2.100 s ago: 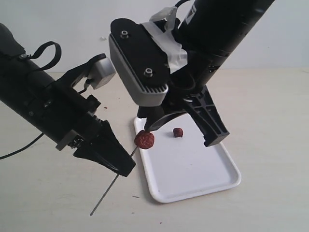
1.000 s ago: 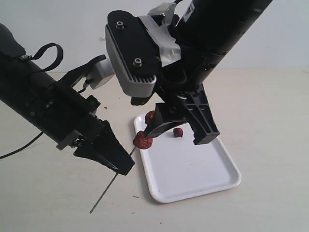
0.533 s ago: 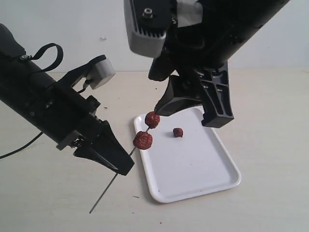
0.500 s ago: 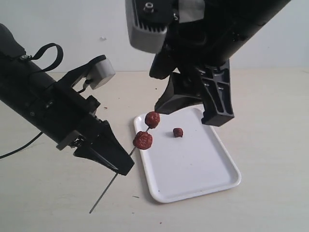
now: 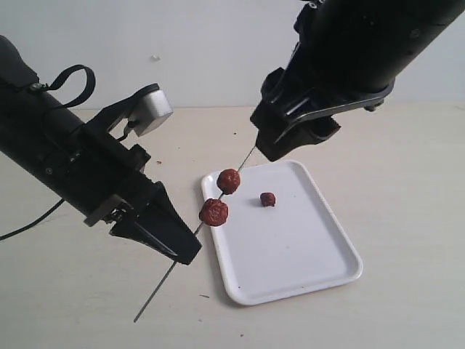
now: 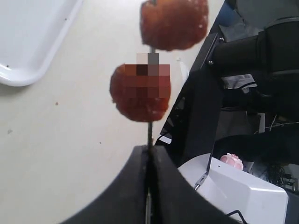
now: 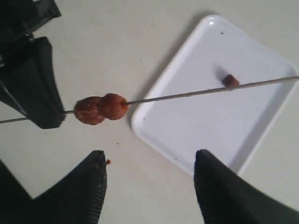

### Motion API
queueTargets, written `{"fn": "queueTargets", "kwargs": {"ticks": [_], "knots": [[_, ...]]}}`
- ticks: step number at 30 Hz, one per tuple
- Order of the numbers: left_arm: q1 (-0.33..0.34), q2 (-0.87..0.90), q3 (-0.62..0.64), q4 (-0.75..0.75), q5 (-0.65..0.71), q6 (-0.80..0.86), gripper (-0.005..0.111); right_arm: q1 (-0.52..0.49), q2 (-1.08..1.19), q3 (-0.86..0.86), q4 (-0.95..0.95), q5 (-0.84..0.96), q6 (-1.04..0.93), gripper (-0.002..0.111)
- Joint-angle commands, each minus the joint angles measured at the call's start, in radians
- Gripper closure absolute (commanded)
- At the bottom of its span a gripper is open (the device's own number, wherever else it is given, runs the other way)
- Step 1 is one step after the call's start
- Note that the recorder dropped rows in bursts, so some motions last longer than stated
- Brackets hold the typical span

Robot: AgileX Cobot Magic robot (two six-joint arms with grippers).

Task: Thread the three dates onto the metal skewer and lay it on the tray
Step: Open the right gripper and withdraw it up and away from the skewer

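The left tool (image 6: 149, 153) is clamped tight on the metal skewer (image 7: 187, 95), 2 dates (image 7: 100, 108) threaded just past its tips. The right tool (image 7: 150, 157) hangs wide, empty, above the tray (image 5: 290, 254) holding the 3rd date (image 5: 268, 198).

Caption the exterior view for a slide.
Left hand holds the skewer with two dates threaded; third date lies on the tray.

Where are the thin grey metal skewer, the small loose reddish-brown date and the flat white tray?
thin grey metal skewer (image 5: 154, 294): exterior view, bare lower end.
small loose reddish-brown date (image 5: 268, 198): exterior view, its middle.
flat white tray (image 5: 290, 254): exterior view, bare floor.
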State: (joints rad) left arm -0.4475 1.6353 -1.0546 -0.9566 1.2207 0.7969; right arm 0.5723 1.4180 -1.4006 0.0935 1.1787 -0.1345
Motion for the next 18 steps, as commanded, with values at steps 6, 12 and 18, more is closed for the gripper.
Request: {"fn": "queueTargets", "kwargs": {"ticks": [6,12,18], "knots": [[-0.002,0.001,-0.004,0.003,0.000,-0.005,0.107,0.003,0.034,-0.002,0.060,-0.016,0.162,0.055],[-0.002,0.001,-0.004,0.003,0.000,-0.005,0.107,0.003,0.070,-0.002,0.109,-0.020,0.134,0.055],[0.009,0.001,-0.004,0.033,0.000,0.011,0.107,0.003,0.040,-0.002,0.074,-0.066,0.145,0.055]]}}
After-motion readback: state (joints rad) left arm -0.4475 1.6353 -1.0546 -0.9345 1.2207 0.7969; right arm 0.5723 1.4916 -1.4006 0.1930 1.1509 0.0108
